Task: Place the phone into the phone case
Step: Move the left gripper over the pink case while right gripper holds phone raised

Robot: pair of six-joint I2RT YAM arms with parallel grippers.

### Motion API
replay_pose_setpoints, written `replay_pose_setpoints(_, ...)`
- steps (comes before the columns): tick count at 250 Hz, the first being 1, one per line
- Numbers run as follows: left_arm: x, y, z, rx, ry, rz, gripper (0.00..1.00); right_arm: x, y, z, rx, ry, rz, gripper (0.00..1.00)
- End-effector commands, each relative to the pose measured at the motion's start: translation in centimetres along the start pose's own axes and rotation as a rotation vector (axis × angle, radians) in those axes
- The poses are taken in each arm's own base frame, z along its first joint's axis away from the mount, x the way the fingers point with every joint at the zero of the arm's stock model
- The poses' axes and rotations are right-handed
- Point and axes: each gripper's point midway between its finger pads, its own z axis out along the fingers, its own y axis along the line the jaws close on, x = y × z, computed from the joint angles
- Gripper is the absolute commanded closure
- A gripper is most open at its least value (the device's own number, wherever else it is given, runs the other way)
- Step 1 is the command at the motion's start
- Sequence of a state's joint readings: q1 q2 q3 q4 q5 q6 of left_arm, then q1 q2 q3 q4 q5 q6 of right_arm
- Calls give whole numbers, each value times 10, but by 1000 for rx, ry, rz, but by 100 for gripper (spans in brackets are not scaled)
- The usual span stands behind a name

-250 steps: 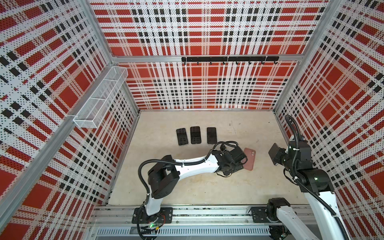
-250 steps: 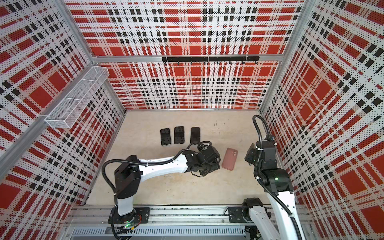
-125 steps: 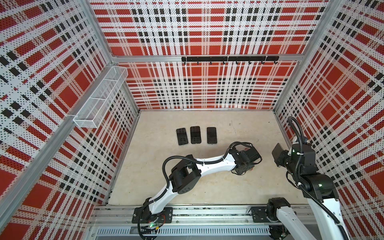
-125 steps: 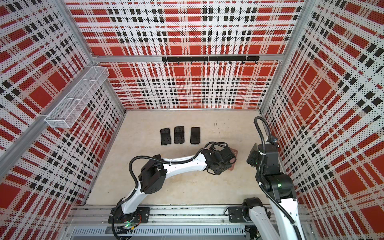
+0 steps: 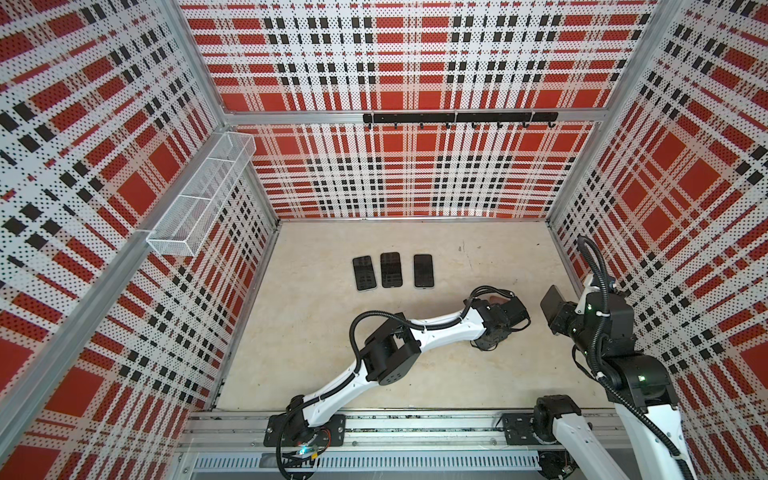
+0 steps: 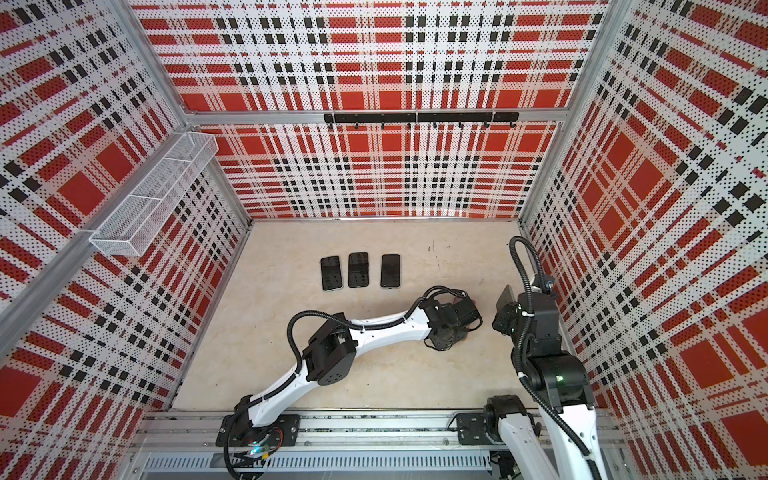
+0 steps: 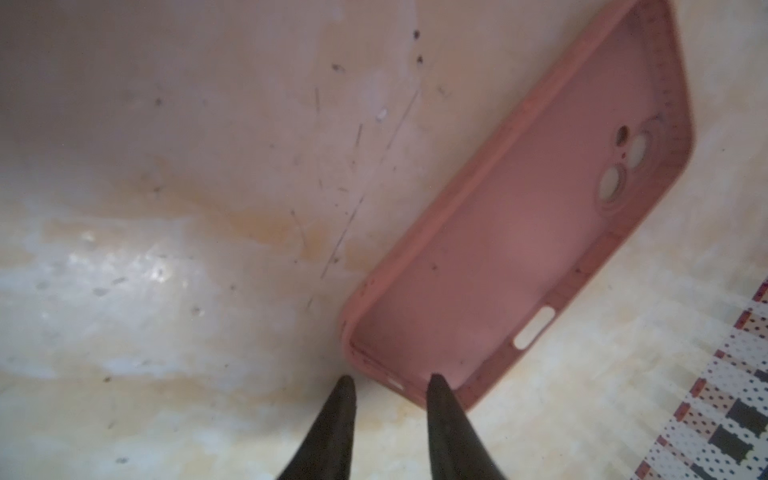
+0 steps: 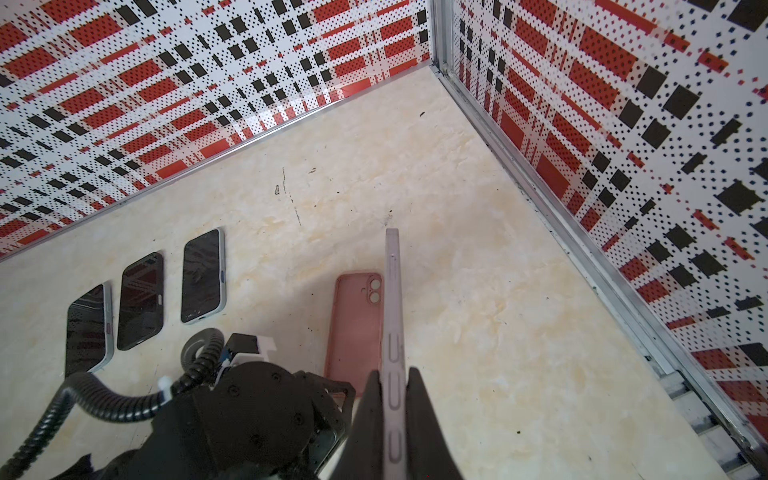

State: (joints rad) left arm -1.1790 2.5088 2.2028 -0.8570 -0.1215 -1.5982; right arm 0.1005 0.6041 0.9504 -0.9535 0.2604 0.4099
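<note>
Pink case (image 8: 353, 328) lay flat on the counter (image 8: 478, 291), left fingers (image 7: 332, 428) narrowly open astride its end wall, while right fingers (image 8: 419, 419) clamped the phone (image 8: 392, 311) edge-on aloft nearby, likely next needing levelling and alignment.

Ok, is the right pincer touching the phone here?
Touching. The right wrist view shows the phone edge-on between the fingers of the right pincer, both pressed against its flat faces with no gap on either side.
</note>
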Motion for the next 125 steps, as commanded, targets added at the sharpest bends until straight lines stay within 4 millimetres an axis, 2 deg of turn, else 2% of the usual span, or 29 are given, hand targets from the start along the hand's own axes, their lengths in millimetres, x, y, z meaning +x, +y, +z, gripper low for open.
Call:
replay_pose_setpoints(1,-3,17,9,-73,-23,-28,79,-20,5,-6,-33,-96,5,100)
replay_pose_setpoints(43,-5,30,13,-117,-25,-17,95,-22,5,-8,-36,-108,-1,100)
replay_pose_setpoints(63,-11,36,12,-131,-35,0,99,-22,5,-9,-39,-112,1,100)
replay_pose_setpoints(94,-28,49,-3,-166,-97,74,100,-20,7,-10,-52,-112,2,100)
replay_pose_setpoints(125,-53,69,-27,-210,-151,225,100,-22,10,-14,-78,-116,-5,100)
